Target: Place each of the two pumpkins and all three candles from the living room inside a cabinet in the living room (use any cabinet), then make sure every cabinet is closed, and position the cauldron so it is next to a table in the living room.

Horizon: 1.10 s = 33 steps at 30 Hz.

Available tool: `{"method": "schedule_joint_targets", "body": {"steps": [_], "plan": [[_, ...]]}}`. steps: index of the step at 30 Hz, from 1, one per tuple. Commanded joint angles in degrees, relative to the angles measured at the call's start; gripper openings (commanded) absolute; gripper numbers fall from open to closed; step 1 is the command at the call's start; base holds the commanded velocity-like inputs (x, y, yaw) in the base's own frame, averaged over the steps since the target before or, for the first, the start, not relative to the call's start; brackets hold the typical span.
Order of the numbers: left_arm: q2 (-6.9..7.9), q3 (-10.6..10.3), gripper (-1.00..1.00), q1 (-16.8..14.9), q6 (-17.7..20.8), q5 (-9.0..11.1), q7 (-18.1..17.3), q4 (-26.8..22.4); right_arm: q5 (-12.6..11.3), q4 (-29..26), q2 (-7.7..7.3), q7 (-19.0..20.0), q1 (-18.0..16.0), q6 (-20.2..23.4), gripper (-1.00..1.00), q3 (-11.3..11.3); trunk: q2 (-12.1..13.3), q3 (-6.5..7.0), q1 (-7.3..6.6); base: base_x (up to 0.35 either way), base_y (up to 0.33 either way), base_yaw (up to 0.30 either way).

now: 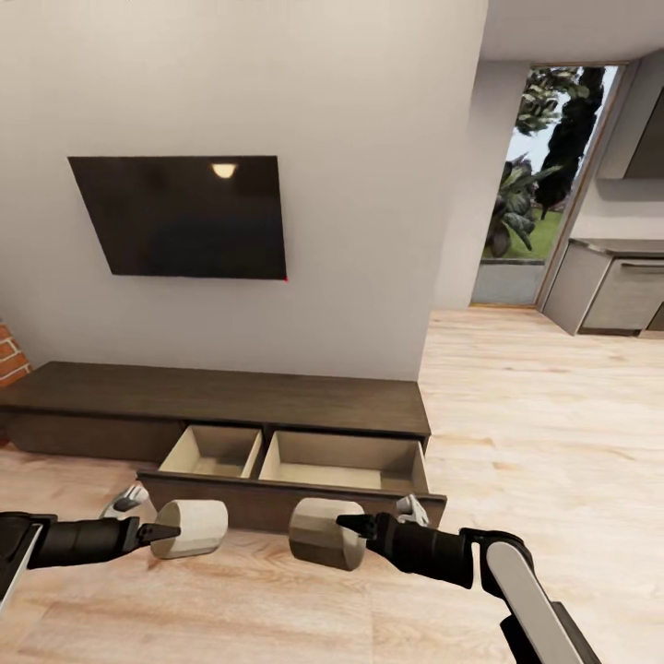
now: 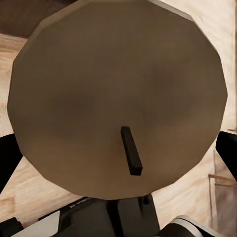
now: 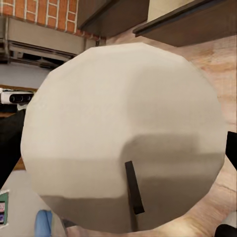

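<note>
Beige candles [image 1: 189, 528] [image 1: 326, 533] gripped before open cabinet [image 1: 293, 503]

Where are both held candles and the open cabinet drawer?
left candle [image 1: 189, 528], head view, its curved side.
right candle [image 1: 326, 532], head view, its curved side.
open cabinet drawer [image 1: 304, 505], head view, dark front panel.

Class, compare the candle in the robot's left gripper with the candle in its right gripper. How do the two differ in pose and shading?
The left gripper grips the left candle, which looks paler and lies with its round side towards the head camera. The right gripper grips the right candle, which looks darker and shows a flat end face. Both are short cylinders tipped sideways, held in front of the cabinet with its open drawers.
</note>
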Motion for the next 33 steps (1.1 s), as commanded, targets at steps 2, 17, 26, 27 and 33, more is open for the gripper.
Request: {"method": "schedule_joint_targets", "body": {"steps": [2, 17, 26, 27, 33], "plan": [[-0.24, -0.19, -1.00, -0.27, 0.00, -0.44, -0.09, -2.06, 0.22, 0.01, 0.50, -0.54, -0.12, -0.13, -1.00, 0.35, 0.82, 0.36, -0.45, 0.000, 0.000, 0.000], [-28.67, 5.84, -1.00, -25.64, 0.00, -43.86, 8.60, -12.69, 0.24, 0.30, 6.45, -45.52, -25.42, -0.30, -1.00, 0.81, 6.83, 3.06, -3.74, 0.000, 0.000, 0.000], [-32.79, 7.64, -1.00, -30.21, -0.38, -43.33, 27.40, -1.31, 1.47, 2.61, 13.20, -69.11, -28.50, -0.01, -1.00, 6.83, 10.44, 4.67, -5.72, 0.000, 0.000, 0.000], [-32.79, 7.62, -1.00, -30.24, -0.52, -41.69, 29.72, 0.57, 1.50, 2.75, 13.20, -69.73, -28.55, -0.05, -1.00, 7.09, 10.85, 4.85, -5.94, 0.000, 0.000, 0.000], [-32.79, 7.22, -1.00, -30.30, -4.04, -31.30, 45.14, 9.46, 1.61, 3.50, 13.20, -70.94, -28.58, -2.16, -1.00, 7.61, 13.25, 5.93, -7.25, 0.000, 0.000, 0.000]]}}
